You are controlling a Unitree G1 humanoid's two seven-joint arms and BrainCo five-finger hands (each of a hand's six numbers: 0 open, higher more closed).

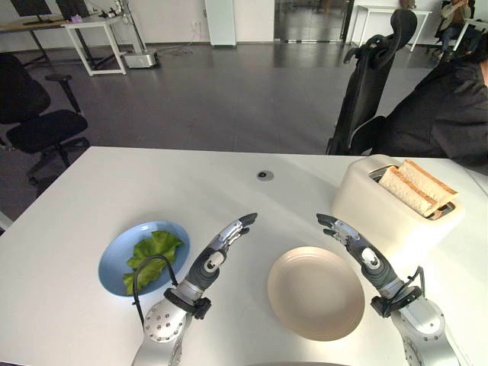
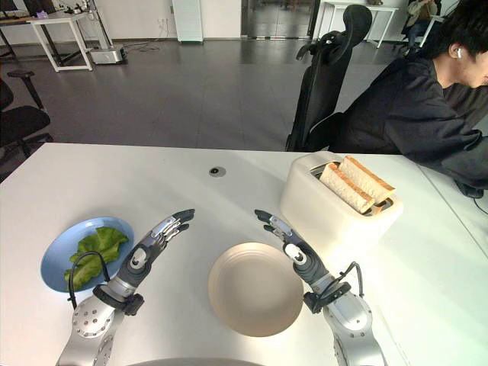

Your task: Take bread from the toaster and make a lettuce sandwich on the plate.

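A cream toaster (image 1: 396, 210) stands at the right of the white table with two slices of bread (image 1: 418, 188) sticking up from its slots. In front of it lies an empty beige plate (image 1: 315, 292). A blue plate (image 1: 114, 263) at the left holds a green lettuce leaf (image 1: 151, 258). My left hand (image 1: 221, 248) hovers open between the two plates, fingers stretched forward. My right hand (image 1: 352, 244) is open too, at the beige plate's right rim, just in front of the toaster and holding nothing.
A small round grommet (image 1: 264, 175) sits in the table top toward the back. A black office chair (image 1: 374, 80) stands behind the table, and a person in black sits at the far right beside the toaster.
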